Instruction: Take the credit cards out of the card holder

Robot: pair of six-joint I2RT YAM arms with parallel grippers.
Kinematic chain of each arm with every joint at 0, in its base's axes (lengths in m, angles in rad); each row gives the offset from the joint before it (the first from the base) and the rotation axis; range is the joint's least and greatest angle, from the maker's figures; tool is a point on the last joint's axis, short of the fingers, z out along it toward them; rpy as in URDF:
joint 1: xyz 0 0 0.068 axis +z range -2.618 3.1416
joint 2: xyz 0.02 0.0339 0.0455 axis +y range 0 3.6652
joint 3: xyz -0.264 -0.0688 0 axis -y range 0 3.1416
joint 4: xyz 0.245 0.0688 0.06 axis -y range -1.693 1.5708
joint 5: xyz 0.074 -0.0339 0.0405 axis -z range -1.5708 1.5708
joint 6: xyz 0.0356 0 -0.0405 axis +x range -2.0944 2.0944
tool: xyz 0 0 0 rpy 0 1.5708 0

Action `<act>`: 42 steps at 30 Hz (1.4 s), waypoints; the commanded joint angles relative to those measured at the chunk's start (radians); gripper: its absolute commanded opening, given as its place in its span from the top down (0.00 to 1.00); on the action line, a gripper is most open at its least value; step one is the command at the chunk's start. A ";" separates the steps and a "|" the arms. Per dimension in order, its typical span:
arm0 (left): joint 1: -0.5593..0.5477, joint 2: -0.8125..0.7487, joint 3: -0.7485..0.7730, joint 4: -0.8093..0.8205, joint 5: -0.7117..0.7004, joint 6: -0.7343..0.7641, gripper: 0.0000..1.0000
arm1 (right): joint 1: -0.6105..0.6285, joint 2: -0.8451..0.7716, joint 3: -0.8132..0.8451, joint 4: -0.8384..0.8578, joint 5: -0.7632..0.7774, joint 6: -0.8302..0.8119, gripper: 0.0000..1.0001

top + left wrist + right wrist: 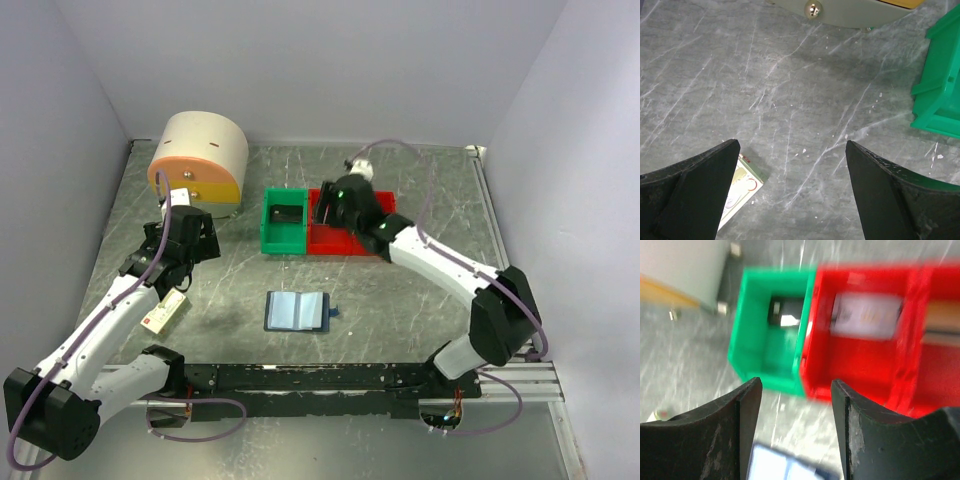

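Card holder (297,311) lies open and flat on the table (790,75), pale lining up, near the front edge between the two arms and well apart from both grippers. Your right gripper (796,385) hangs above the red bin (855,365) with its jaws parted and nothing between them, so it is released and carries no card. In the blurred right wrist view a pale card (867,315) lies flat on the floor of that bin, and a tan strip (940,322) at its far right may be a second card; you cannot confirm that from here. The green bin (770,360) touches the red one on its left and holds a small dark object (785,312), too blurred to name. Your left gripper (792,145) is spread wide over bare table, empty, with the cream box (742,182) just beside its left finger. Judged from this, the step in hand is the drop-off of one card into the red bin. Whether any card is left in the holder's slots cannot be told at this range. The next move likely calls for lifting the right arm clear of the bin wall, bringing it back over the holder, and pinching a thin card edge. Have the left arm ready to pin the holder, since it may slide.
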 commanded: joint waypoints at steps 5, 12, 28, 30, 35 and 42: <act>0.007 -0.045 0.027 -0.010 0.014 -0.009 0.00 | 0.322 -0.006 -0.123 -0.182 0.243 0.369 0.41; 0.009 -0.094 0.023 -0.015 -0.002 -0.009 0.00 | 0.521 0.106 -0.137 -0.188 0.327 0.474 0.41; 0.014 -0.054 0.035 -0.048 -0.042 -0.030 0.01 | 0.573 0.204 0.008 -0.361 0.357 0.420 0.40; 0.014 -0.052 0.039 -0.055 -0.023 -0.040 0.02 | 0.573 0.202 0.009 -0.375 0.360 0.438 0.39; 0.014 -0.080 0.031 -0.081 0.025 -0.072 0.02 | 0.574 0.208 -0.023 -0.363 0.324 0.462 0.39; 0.014 -0.153 0.009 -0.109 0.042 -0.116 0.02 | 0.583 0.216 -0.050 -0.310 0.261 0.449 0.39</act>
